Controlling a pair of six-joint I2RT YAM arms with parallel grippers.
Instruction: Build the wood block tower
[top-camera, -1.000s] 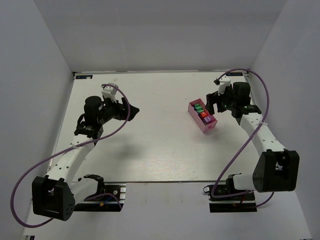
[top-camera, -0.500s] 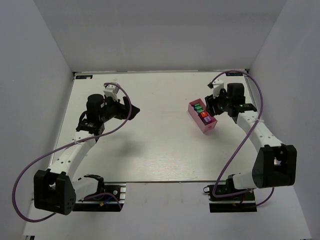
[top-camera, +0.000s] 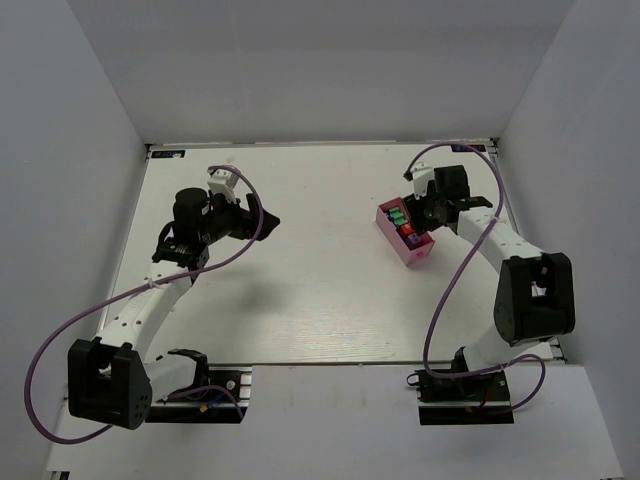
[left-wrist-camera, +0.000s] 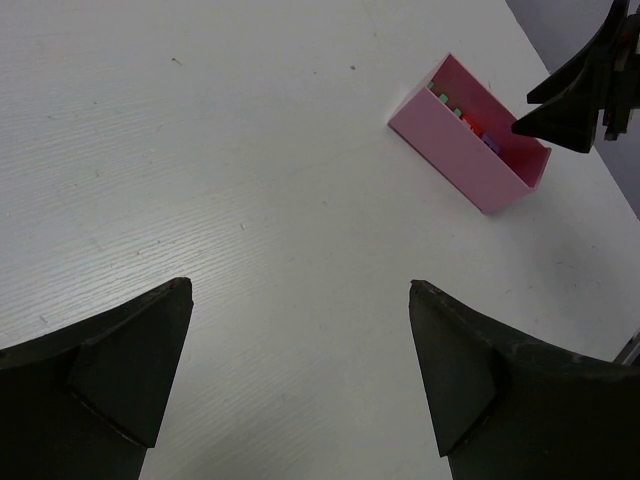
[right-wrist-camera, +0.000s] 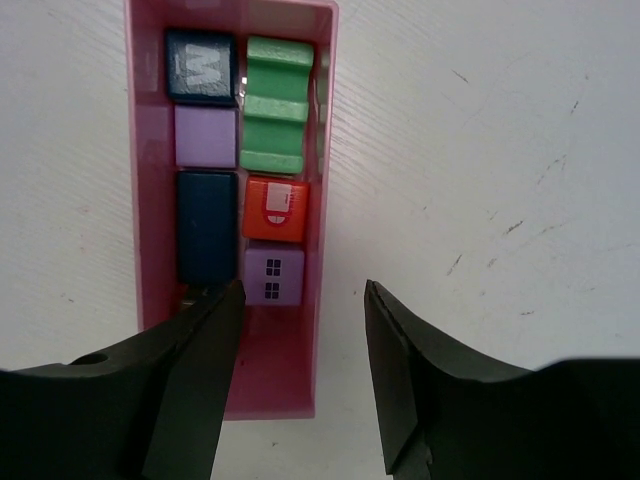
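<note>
A white table (top-camera: 300, 300) is seen with 2 arms bolted at its near edge; the left gripper (left-wrist-camera: 300, 288) is held above bare tabletop, well apart from the rest, jaws spread wide with nothing between them; the right gripper (right-wrist-camera: 302, 287) is set at one end of a pink box (right-wrist-camera: 270, 375), jaws apart, 1 finger over the box's inside, 1 beyond its long wall, nothing clamped; the wood blocks (right-wrist-camera: 279, 105) are laid flat inside that box in 2 rows, at least 7 counted, none stacked.
</note>
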